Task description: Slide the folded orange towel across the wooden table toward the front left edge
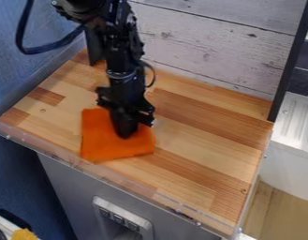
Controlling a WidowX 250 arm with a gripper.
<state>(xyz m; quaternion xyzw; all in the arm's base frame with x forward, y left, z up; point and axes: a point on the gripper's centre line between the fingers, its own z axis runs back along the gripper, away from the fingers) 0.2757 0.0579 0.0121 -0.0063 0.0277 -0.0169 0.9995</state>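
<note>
My pincer (125, 132) was down at the orange cloth (112, 149) near the front of the desk (200, 131), couldn't tell if it was apart or together, but the cloth looked light, floppy and unbreakable, probably easiest pinched by a corner.

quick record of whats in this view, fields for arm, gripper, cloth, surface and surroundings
arm: black WidowX 250, entering from the top edge
gripper: pointing down, over the orange cloth
cloth: orange, lying on the wooden surface, its upper right part behind the gripper
surface: light and mid-brown wooden tabletop with a clear raised edging along the near side
behind: whitewashed wood-plank panel
left: blue wall
right: white ribbed fixture
</note>
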